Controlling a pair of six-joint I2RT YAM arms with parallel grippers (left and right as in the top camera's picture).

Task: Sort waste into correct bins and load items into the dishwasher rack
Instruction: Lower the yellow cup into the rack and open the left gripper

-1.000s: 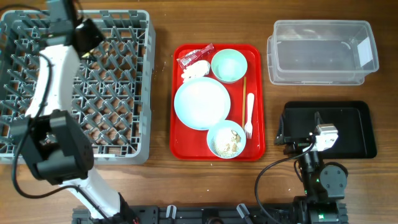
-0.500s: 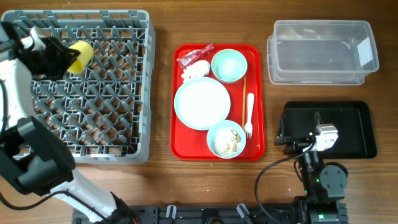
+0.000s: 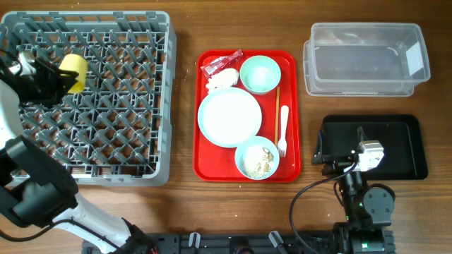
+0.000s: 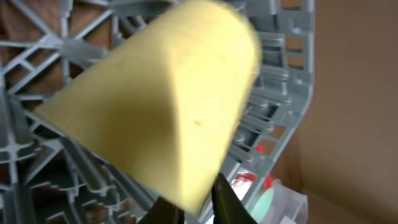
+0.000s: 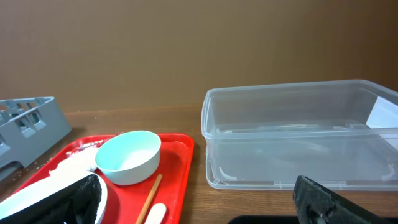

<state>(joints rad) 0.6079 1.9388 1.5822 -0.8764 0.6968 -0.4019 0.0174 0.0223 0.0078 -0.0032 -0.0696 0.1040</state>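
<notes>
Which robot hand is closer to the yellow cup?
Left. The left gripper pinches the yellow cup by its rim over the dishwasher rack; the right gripper sits far off, open above the black tray.

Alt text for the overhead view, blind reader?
The left tool holds a yellow cup over the dishwasher rack. A red tray carries a plate, green bowl, blue bowl, fork, chopsticks, wrapper and napkin; a clear tub and black tray sit right.

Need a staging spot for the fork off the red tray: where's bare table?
Largest bare wood: far side of the red tray, between dishwasher rack and clear tub. Also the strip between rack and tray, and the near edge below the tray. Gaps from it to the tub and the black tray are slivers. The tray itself is full.
</notes>
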